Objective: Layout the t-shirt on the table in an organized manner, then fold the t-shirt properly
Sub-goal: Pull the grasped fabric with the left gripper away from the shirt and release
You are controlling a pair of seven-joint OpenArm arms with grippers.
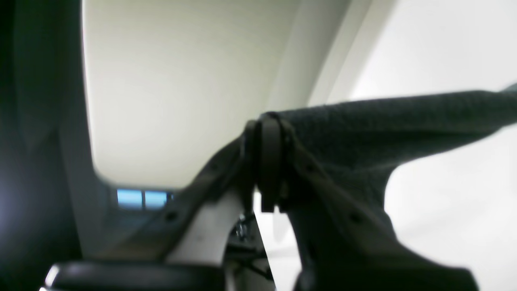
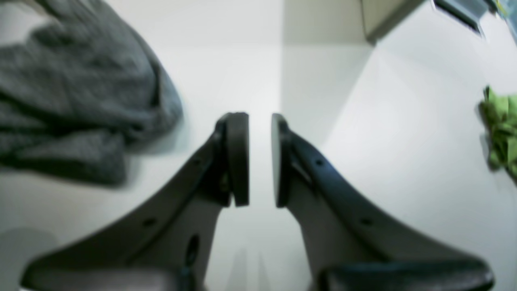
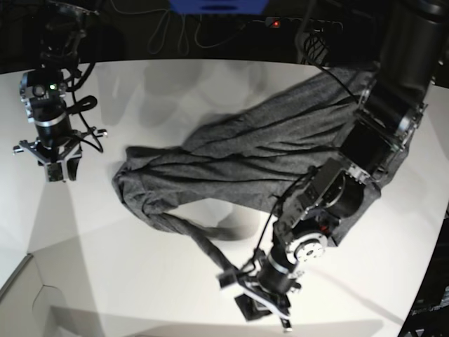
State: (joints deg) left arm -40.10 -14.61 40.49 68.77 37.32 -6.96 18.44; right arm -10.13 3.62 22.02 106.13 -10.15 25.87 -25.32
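My left gripper (image 1: 270, 161) is clamped tight on an edge of the t-shirt (image 3: 245, 158); the cloth trails away from its pads in a stretched rope, presumably to draw the garment flat. My right gripper (image 2: 259, 159), slightly parted and holding nothing, hovers over bare table (image 3: 140, 281), the bunched shirt just off to one side. No containers seen.

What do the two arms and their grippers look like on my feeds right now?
Both arms are black with silver-grey metal joints and loose black cables along them. The right arm shows a small green light near its wrist. Each gripper, left and right, has two dark curved fingers with small round holes, ending in flat square-cornered black pads.
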